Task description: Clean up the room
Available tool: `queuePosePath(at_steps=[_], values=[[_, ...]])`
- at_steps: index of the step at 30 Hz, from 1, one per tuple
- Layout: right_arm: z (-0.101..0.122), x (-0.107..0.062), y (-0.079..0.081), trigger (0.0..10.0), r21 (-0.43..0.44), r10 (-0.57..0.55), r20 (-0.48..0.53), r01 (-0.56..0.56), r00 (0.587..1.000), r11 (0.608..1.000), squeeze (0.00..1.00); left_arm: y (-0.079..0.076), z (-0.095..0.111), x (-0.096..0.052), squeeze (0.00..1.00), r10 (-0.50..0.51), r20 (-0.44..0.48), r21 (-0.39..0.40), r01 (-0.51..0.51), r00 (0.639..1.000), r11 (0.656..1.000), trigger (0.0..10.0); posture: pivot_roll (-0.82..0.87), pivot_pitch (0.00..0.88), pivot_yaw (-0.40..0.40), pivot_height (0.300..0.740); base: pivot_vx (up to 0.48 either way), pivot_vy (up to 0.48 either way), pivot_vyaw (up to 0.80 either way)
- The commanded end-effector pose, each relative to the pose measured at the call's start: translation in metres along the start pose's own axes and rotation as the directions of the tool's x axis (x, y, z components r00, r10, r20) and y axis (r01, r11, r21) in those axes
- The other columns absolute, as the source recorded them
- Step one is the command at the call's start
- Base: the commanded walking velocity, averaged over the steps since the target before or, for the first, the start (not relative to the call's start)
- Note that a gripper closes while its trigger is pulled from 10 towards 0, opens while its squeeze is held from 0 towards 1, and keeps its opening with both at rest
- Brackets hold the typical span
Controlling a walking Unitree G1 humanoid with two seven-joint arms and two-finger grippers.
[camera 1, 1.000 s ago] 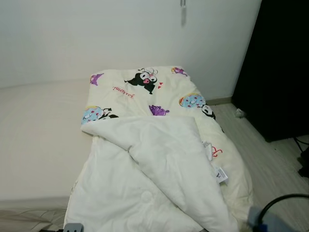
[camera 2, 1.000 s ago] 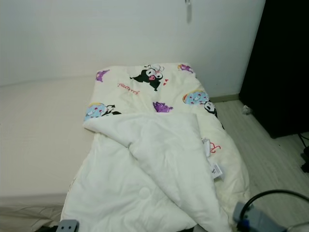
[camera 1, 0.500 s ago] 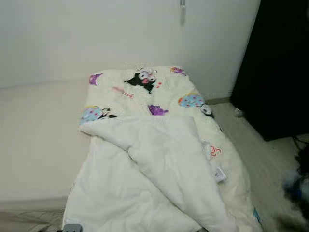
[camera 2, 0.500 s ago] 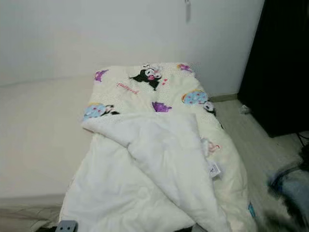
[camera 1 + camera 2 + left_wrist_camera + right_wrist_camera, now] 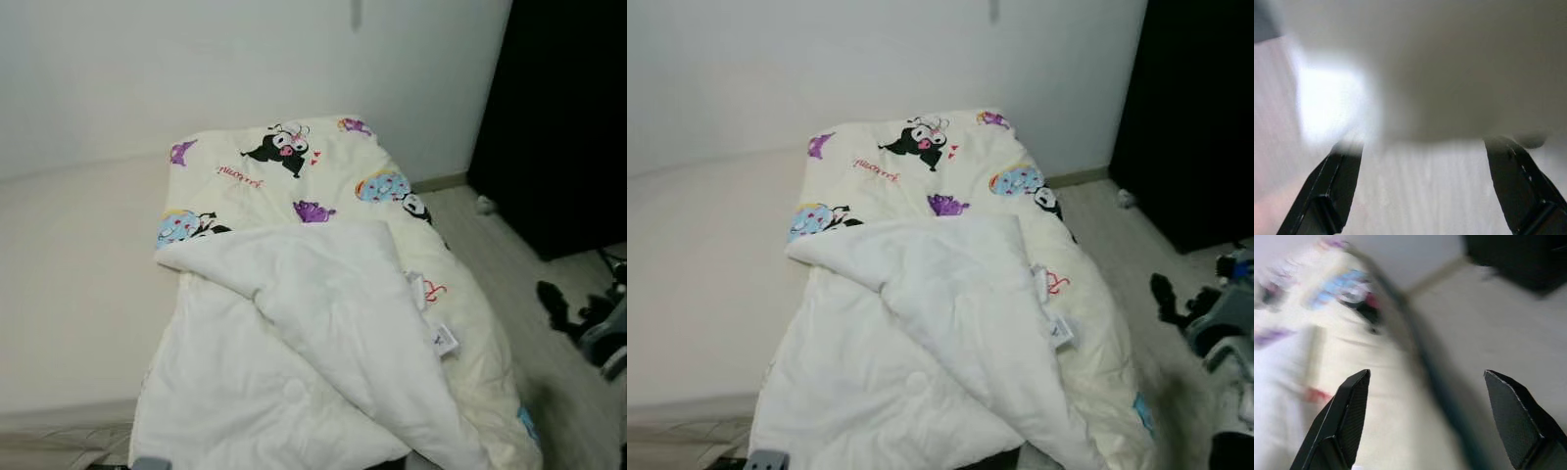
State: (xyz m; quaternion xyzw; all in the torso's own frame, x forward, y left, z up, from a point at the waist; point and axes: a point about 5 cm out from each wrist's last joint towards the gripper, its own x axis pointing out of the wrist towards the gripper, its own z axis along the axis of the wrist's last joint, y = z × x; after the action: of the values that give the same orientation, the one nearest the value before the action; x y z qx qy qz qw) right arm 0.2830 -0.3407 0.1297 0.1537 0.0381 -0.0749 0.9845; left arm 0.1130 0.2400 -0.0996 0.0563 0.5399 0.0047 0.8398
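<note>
A: What's the room like?

B: A pale beige mattress (image 5: 69,284) lies low against a plain white wall (image 5: 176,69). Over its right part sprawls a cream quilted duvet printed with black, purple and blue cartoon figures (image 5: 294,181). Its near half is folded back, so the plain white underside (image 5: 304,343) faces up, and a small white care label (image 5: 444,340) sticks out at the right edge. The duvet hangs off the mattress onto the light wood-look floor (image 5: 509,264).

A: Anything else around?

B: A tall black piece of furniture (image 5: 563,117) stands at the right, with a small crumpled white scrap (image 5: 485,204) on the floor near its foot.

A: And the grippers?

B: The right gripper (image 5: 1425,421) is out over the floor beside the duvet's right edge; in the head view its black fingers (image 5: 1168,299) appear blurred at the far right. In its wrist view the 2 fingers stand wide apart, with nothing between them, touching nothing. The left gripper (image 5: 1422,188) also has its 2 fingers spread wide and empty, above a blurred pale surface I cannot identify.
</note>
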Motion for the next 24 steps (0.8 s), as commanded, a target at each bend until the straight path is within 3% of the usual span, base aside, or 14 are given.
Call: queuePosePath(at_steps=[1, 2, 4, 5, 6, 9, 10, 12, 19, 21, 24], values=[[-0.006, 0.006, 0.012, 10.0, 0.07, 0.07, 0.033, -0.072, 0.997, 0.995, 0.0, 0.014, -0.006, -0.004, 0.0, 0.023, -0.01, 0.03, -0.023, 1.0, 0.999, 10.0, -0.04, 0.194, 0.174, 0.485, 0.0, 0.0, 0.0], [-0.006, 0.006, 0.012, 10.0, 0.07, 0.07, 0.033, -0.072, 0.997, 0.995, 0.0, 0.014, -0.006, -0.004, 0.0, 0.023, -0.01, 0.03, -0.023, 1.0, 0.999, 10.0, -0.04, 0.194, 0.174, 0.485, 0.0, 0.0, 0.0], [-0.019, 0.017, 0.049, 10.0, 0.142, 0.234, 0.055, -0.24, 0.971, 0.961, 0.0, 0.022, -0.01, -0.007, 0.0, 0.025, -0.009, 0.054, -0.025, 1.0, 0.998, 10.0, 0.0, 0.238, 0.196, 0.485, 0.0, 0.0, 0.0], [-0.019, 0.017, 0.049, 10.0, 0.142, 0.234, 0.055, -0.24, 0.971, 0.961, 0.0, 0.022, -0.01, -0.007, 0.0, 0.025, -0.009, 0.054, -0.025, 1.0, 0.998, 10.0, 0.0, 0.238, 0.196, 0.485, 0.0, 0.0, 0.0], [-0.026, 0.021, 0.07, 10.0, 0.161, 0.308, 0.051, -0.312, 0.95, 0.936, 0.0, 0.024, -0.011, -0.008, 0.0, 0.02, 0.0, 0.064, -0.019, 1.0, 0.998, 10.0, 0.02, 0.253, 0.202, 0.485, 0.0, 0.0, 0.0], [-0.028, 0.021, 0.075, 10.0, 0.162, 0.325, 0.049, -0.328, 0.945, 0.931, 0.0, 0.025, -0.011, -0.008, 0.0, 0.016, 0.003, 0.068, -0.016, 1.0, 0.998, 10.0, 0.02, 0.257, 0.203, 0.485, 0.0, 0.0, 0.0], [-0.033, 0.027, 0.087, 10.0, 0.175, 0.34, 0.054, -0.344, 0.939, 0.922, 0.0, 0.025, -0.008, -0.008, 0.0, 0.006, 0.016, 0.081, -0.007, 1.0, 0.997, 10.0, 0.04, 0.272, 0.208, 0.485, 0.0, 0.0, 0.0], [-0.035, 0.032, 0.095, 10.0, 0.191, 0.343, 0.066, -0.349, 0.937, 0.917, 0.0, 0.027, -0.007, -0.009, 0.0, 0.001, 0.025, 0.089, -0.003, 1.0, 0.996, 10.0, 0.05, 0.278, 0.211, 0.485, 0.0, 0.0, 0.0], [-0.038, 0.041, 0.106, 10.0, 0.169, 0.312, 0.034, -0.313, 0.95, 0.935, 0.0, 0.028, -0.004, -0.009, 0.0, -0.007, 0.039, 0.101, 0.003, 0.999, 0.995, 10.0, 0.05, 0.284, 0.217, 0.485, 0.0, 0.0, 0.0], [-0.045, 0.047, 0.102, 10.0, 0.122, 0.208, -0.043, -0.201, 0.977, 0.972, 0.0, 0.029, -0.005, -0.01, 0.0, -0.011, 0.041, 0.109, 0.006, 0.999, 0.994, 10.0, 0.05, 0.288, 0.216, 0.485, 0.0, 0.0, 0.0], [-0.05, 0.048, 0.1, 10.0, 0.093, 0.153, -0.082, -0.145, 0.985, 0.985, 0.0, 0.029, -0.005, -0.01, 0.0, -0.013, 0.041, 0.114, 0.008, 0.999, 0.993, 10.0, 0.05, 0.29, 0.216, 0.485, 0.0, 0.0, 0.0]])
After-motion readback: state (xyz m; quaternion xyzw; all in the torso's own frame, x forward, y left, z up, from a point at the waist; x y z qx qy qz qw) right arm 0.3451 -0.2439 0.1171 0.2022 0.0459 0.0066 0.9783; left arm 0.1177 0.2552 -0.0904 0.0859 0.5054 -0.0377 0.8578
